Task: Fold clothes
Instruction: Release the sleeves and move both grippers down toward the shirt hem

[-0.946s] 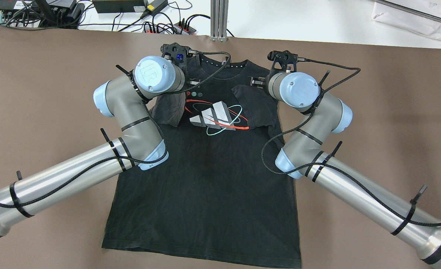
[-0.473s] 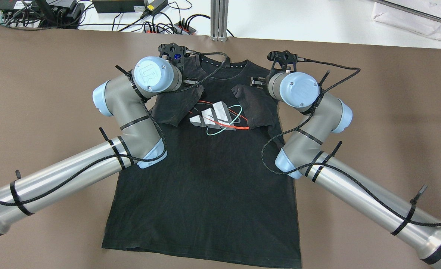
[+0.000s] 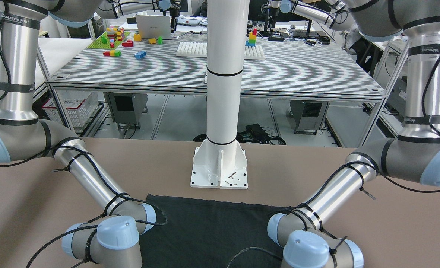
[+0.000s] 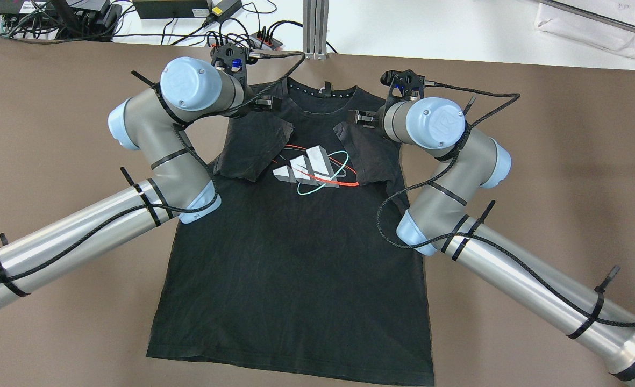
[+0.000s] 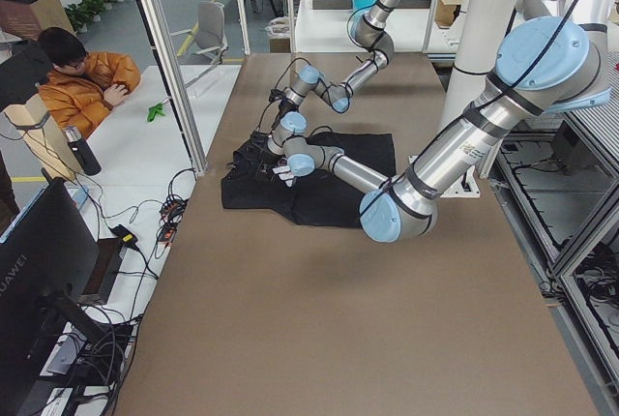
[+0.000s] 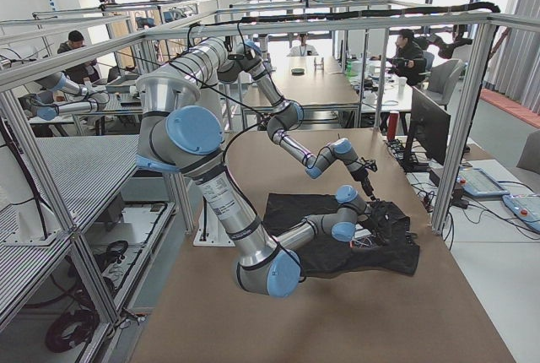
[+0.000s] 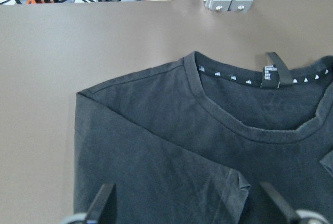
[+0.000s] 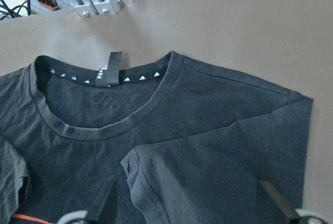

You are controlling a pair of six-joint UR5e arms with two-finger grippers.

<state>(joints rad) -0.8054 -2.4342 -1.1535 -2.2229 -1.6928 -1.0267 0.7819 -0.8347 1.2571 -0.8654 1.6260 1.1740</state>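
**A:** Left gripper [image 7: 186, 188] and right gripper [image 8: 187, 186]: both spread, holding nothing.

**B:** The shirt [image 4: 295, 258]?

**A:** Flat at the centre of my overhead frame. Sleeves [image 4: 252, 150] are tucked inward, I'd say to square it.

A white pillar [image 3: 222, 93] stands bolted to the brown table [image 3: 391, 223]. Behind the pillar, a slatted bench [image 3: 316, 74] carries coloured bricks [image 3: 113, 37] and a laptop [image 3: 154, 26]. Black cables [image 3: 259, 134] lie on the floor behind the pillar's base.

Bright, even light is cast from overhead; only soft shadows are thrown on the table [image 4: 564, 161].
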